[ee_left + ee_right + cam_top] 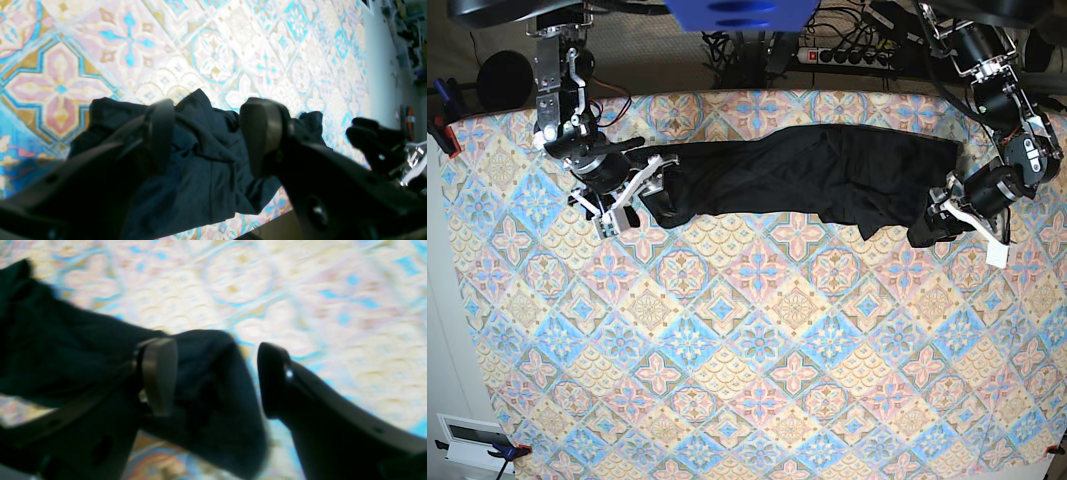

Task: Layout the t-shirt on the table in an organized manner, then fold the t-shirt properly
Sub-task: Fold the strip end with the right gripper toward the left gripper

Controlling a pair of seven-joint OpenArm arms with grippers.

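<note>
Both hands (206, 133) (217, 376) part open and empty, black t-shirt (772, 178) beneath them.

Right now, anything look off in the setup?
Just the t-shirt: creased and bunched, with its far-left end twisted narrow near the open right gripper. Nothing looks spilled or damaged.

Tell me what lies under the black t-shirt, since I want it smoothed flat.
Around the t-shirt's edges, the patterned tablecloth shows, so it presumably continues beneath. Whatever the bunched fabric covers cannot be seen.
</note>
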